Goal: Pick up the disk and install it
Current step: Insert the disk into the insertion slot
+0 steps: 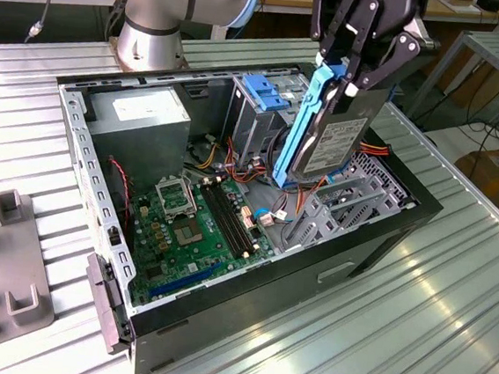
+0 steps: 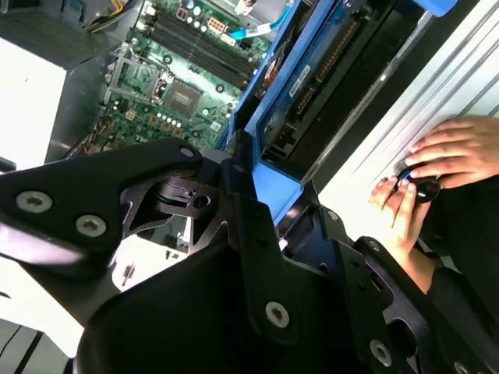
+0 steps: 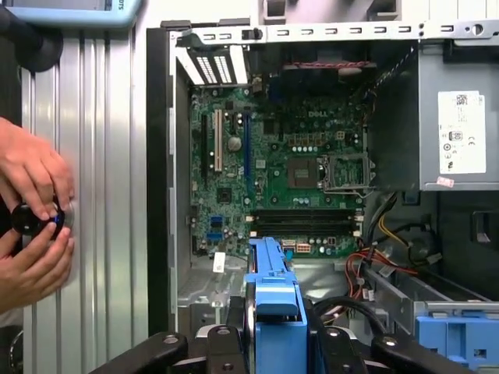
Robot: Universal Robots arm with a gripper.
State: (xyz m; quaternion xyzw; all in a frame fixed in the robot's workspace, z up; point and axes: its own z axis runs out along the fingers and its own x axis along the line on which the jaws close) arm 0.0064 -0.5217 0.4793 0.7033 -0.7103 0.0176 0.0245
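My black gripper (image 1: 344, 71) is shut on the top edge of the disk (image 1: 336, 135), a dark grey drive with a white label and a bright blue rail (image 1: 301, 126) along its side. The disk hangs upright, slightly tilted, above the open computer case (image 1: 377, 243), with its lower end just over the grey metal drive bay (image 1: 340, 209). In the second wrist view the fingers (image 2: 249, 234) clamp the blue rail (image 2: 273, 183), and the disk's circuit-board side (image 2: 312, 82) faces sideways. The first wrist view shows the blue rail (image 3: 273, 304) end-on above the motherboard (image 3: 281, 164).
A tall drive cage with a blue latch (image 1: 263, 91) stands beside the disk. The power supply (image 1: 141, 115) fills the case's far corner, and loose cables (image 1: 234, 163) lie near the cage. A person's hands (image 3: 31, 226) work a small black object on the ribbed table beside the case. A grey fixture (image 1: 4, 261) sits at the exterior view's left.
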